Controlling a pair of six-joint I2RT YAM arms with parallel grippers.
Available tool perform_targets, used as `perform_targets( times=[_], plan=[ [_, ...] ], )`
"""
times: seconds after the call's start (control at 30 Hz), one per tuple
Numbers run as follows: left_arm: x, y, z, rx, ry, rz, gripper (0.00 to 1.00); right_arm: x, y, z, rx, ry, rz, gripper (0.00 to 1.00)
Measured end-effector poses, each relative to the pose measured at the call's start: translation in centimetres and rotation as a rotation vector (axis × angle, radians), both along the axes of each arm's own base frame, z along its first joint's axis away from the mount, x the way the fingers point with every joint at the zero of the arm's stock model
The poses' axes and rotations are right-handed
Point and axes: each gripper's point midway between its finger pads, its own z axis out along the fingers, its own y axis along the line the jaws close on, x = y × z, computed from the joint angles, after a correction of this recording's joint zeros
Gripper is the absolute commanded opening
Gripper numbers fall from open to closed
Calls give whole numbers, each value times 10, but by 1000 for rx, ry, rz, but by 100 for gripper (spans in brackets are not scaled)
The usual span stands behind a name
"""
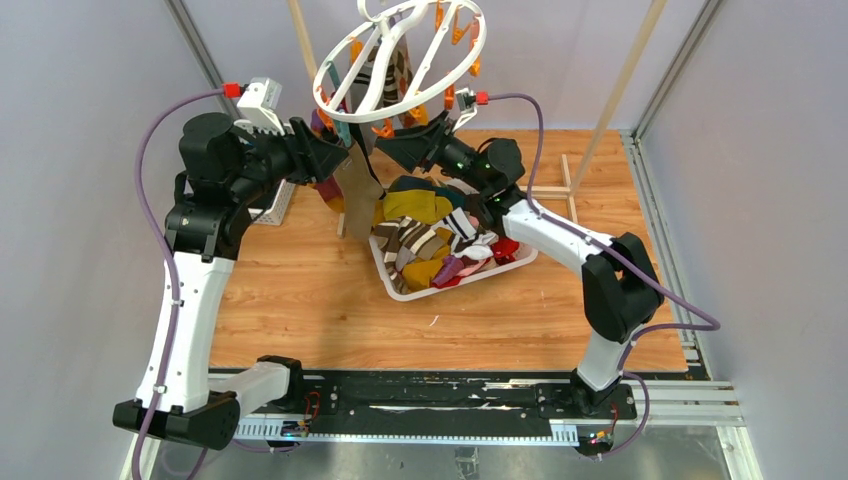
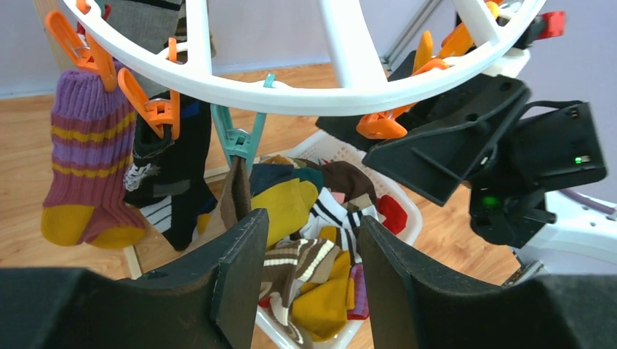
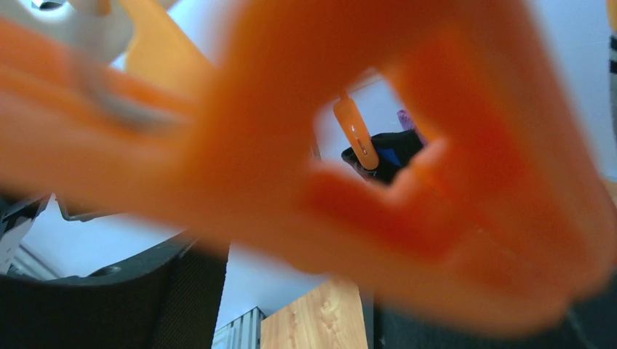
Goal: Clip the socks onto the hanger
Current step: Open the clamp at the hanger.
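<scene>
Top external view: the left gripper is recorded at upper left of centre, with a plain brown fabric sock hanging just beside its tips. Right of it, loose socks are heaped in a white lattice-sided plastic basket. The right gripper is raised above them.

Left wrist view, from the left: a purple-and-mustard ribbed sock is pegged under the large round white plastic hanger. Near centre, the cuff of the brown sock is seen in the mouth of a teal plastic clip. The left gripper's fingers are parted to a middling width and nothing is held between them. At the right, the right gripper is set against an orange plastic clip.

Right wrist view: the frame is filled by the blurred orange clip. Whether it is being squeezed cannot be told.

Judgement: pegging of the brown sock is taken as the step in hand.
- The teal clip's bite on the cuff should be confirmed first.
- The left gripper should then be drawn off backward, to the left, clear of the cloth, so that the sock is not dragged out and the hanger is not set swinging.
</scene>
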Motion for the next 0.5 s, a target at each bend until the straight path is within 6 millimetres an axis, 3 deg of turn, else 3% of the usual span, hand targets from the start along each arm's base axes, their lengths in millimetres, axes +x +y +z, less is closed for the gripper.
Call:
perform_targets(
  times=[0.13, 0.5],
  plan=[
    [-3, -1, 3, 1, -2, -10, 56, -4, 4, -2, 28, 11, 54, 48],
    [-9, -1, 11, 4, -20, -21, 55, -24, -7, 32, 149, -49, 128, 29]
  ],
)
